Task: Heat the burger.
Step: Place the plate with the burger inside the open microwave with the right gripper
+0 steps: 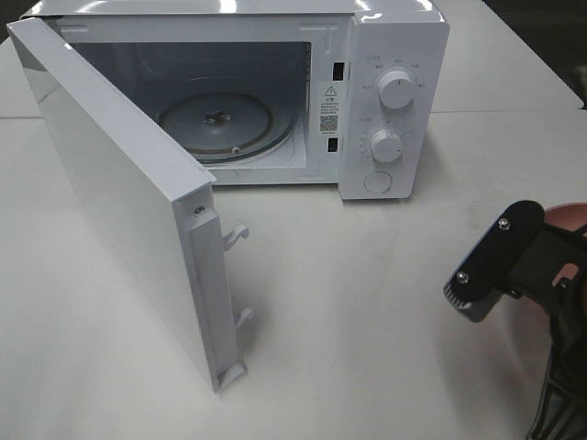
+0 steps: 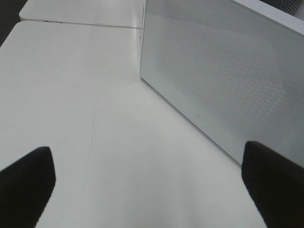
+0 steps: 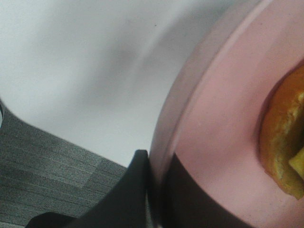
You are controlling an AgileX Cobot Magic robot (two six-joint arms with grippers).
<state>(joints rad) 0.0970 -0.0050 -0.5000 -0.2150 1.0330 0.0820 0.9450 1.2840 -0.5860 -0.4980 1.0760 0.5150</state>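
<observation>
We start with the white table (image 1: pixel 367 302), smooth and matte, which carries everything. On its far side stands the boxy white microwave (image 1: pixel 394 55), its door (image 1: pixel 119 211) swung wide to the left of the high view. In the cavity lies a round glass turntable (image 1: pixel 215 119), ribbed near the rim. Two round white knobs (image 1: pixel 396 90) sit one above the other on the control panel.

At the right edge of the table we see the round pink plate (image 3: pixel 223 142), glossy, with a raised rim. The burger (image 3: pixel 282 142) sits on this plate. Only the edge of its golden-brown bun and a bit of yellow show in the right wrist view, and the high view hides it behind the arm.

The right hand (image 3: pixel 154 190) is pinched onto the plate's rim, one dark finger outside and one inside. We cannot tell whether the plate is off the table.

The left hand (image 2: pixel 149 185) is spread wide and holds nothing, low over the table beside a dotted white panel (image 2: pixel 223 71) of the microwave.
</observation>
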